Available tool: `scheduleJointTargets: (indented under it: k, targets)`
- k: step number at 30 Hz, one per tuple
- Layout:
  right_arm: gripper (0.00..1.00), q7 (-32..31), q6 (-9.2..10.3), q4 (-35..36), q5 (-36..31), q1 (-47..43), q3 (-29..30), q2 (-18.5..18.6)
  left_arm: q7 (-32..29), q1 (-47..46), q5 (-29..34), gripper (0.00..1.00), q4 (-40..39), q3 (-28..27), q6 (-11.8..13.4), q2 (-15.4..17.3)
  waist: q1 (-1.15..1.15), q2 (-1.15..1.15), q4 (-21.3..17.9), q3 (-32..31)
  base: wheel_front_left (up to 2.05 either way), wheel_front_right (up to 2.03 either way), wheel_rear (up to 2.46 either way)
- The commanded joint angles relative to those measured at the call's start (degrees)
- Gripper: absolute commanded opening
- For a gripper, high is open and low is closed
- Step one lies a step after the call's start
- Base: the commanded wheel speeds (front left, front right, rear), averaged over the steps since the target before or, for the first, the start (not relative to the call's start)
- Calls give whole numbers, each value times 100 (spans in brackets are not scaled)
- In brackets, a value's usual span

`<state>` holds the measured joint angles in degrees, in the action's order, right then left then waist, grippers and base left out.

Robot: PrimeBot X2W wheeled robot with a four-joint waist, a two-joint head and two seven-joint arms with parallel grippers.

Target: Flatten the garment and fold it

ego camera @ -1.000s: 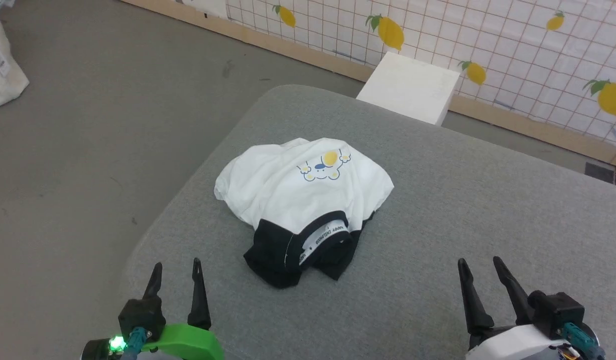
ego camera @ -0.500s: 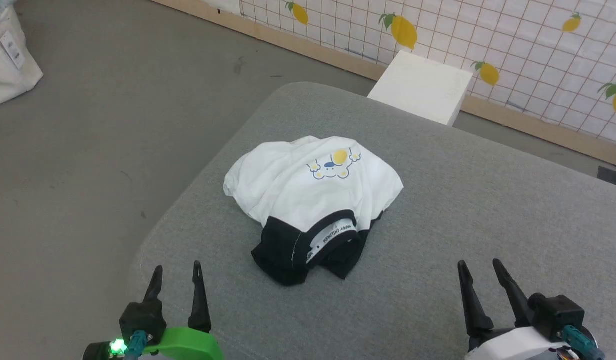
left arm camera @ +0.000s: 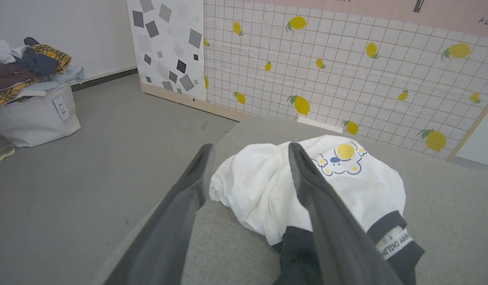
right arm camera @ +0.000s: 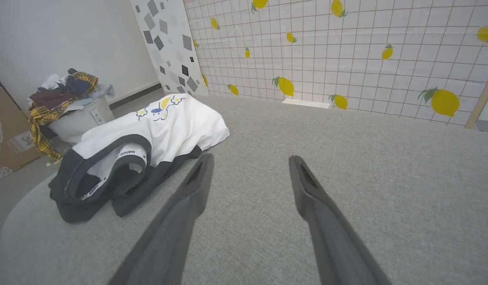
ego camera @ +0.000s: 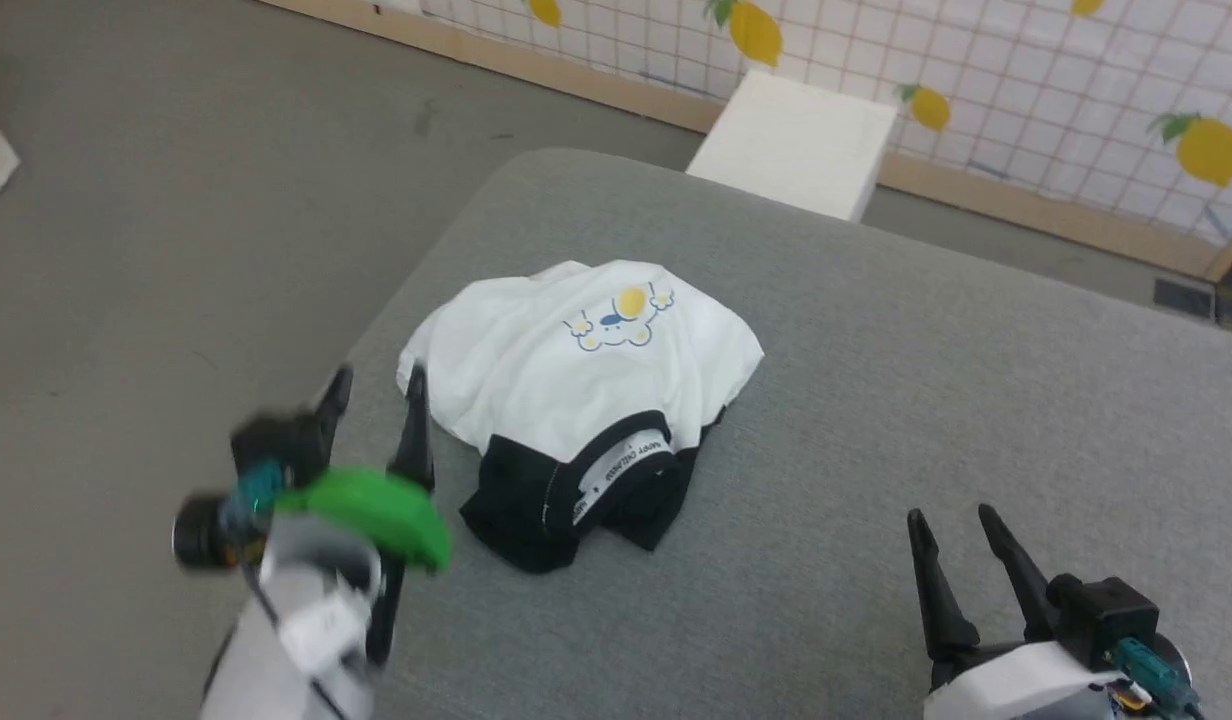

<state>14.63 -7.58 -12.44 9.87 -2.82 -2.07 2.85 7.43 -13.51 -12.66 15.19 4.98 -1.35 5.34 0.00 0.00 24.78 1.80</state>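
Note:
The garment (ego camera: 576,380) lies crumpled in a heap on the grey padded table (ego camera: 926,380), white body up with its yellow-and-blue print, black collar and sleeves bunched at the near side. My left gripper (ego camera: 378,378) hangs open just left of the heap's white edge, nothing between its fingers. In the left wrist view the garment (left arm camera: 267,186) sits just beyond the spread fingers (left arm camera: 196,174). My right gripper (ego camera: 948,520) stands open near the table's front right, well apart from the cloth. The right wrist view shows the garment (right arm camera: 157,130) to the left of its open fingers (right arm camera: 200,174).
A white box (ego camera: 791,145) stands on the floor behind the table, by a lemon-print wall (ego camera: 976,60). The table's rounded left edge (ego camera: 376,330) drops to grey floor. A white bin heaped with clothes (left arm camera: 34,95) stands far left.
My left arm has risen and moved forward from the lower left to beside the garment's left edge. The head camera has shifted, moving the whole picture. The right gripper stays put.

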Motion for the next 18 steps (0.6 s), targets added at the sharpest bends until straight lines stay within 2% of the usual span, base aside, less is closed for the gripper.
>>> scheduleJointTargets:
  k: [1, 6, 10, 14, 17, 18]
  targets:
    - [100, -11, 9, 51, -94, 145, 18, 3, -271, -415, -136, 100, 198, 16, -115, 22, 0, 0, -309, 310, 0, 0, 0]
    - [100, -167, 9, 218, -286, 255, 143, 3, -1343, -1709, -457, 100, 1052, 74, -333, 89, 0, 0, -712, 714, 0, 0, 0]
    - [100, -263, 9, 350, -385, 291, 248, 3, -2570, -2497, -688, 100, 1963, 164, -405, 133, 0, 0, -1040, 996, 0, 0, 0]
    - [100, -302, 9, 490, -441, 312, 349, 3, -3669, -2869, -681, 100, 2665, 296, -332, 257, 0, 0, -1370, 1217, 0, 0, 0]
    - [100, -315, 9, 571, -462, 356, 401, 3, -4257, -2891, -631, 100, 3057, 349, -163, 373, 0, 0, -1585, 1369, 0, 0, 0]
    - [100, -299, 9, 585, -441, 361, 464, 3, -4658, -2775, -624, 100, 3332, 446, -159, 384, 0, 0, -1688, 1435, 0, 0, 0]
